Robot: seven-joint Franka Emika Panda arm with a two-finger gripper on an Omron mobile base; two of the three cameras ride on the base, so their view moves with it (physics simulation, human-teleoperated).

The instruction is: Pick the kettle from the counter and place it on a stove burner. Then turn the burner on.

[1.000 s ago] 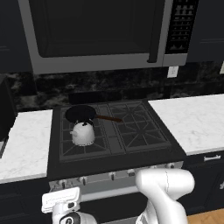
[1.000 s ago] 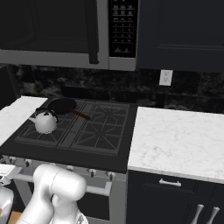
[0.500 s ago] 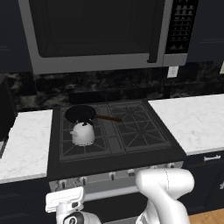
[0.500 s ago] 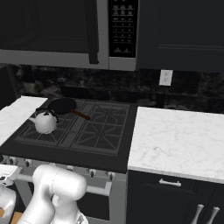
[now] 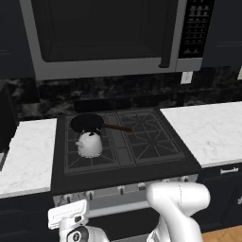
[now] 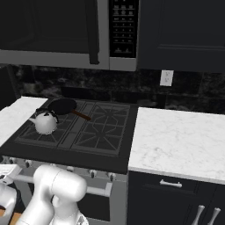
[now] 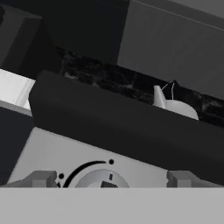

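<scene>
While the kettle (image 5: 89, 144) already sits on the front-left stove burner (image 5: 92, 152), just near of the black frying pan (image 5: 87, 123), the remaining job looks like the knob. Jaws hang low at the stove's front face, below the cooktop edge, spread fully wide and holding nothing; fingertips (image 7: 43, 178) flank a round knob dial (image 7: 99, 176) on the grey control panel (image 7: 52, 151) in the hand view. Key relation: the knob lies straight ahead of the jaws, centred between the tips, very near but contact can't be confirmed. Kettle is up and far beyond the jaws, over the black cooktop lip (image 7: 113, 127). Spout (image 7: 159, 97) points left in the hand view, and left toward the narrow tabletop (image 6: 13, 115) in the right base view; the kettle (image 6: 45, 122) is squat, no real long axis, handle arch runs roughly along the spout line. No flame visible, so burner judged still off. Next move probably closes on the knob and twists.
</scene>
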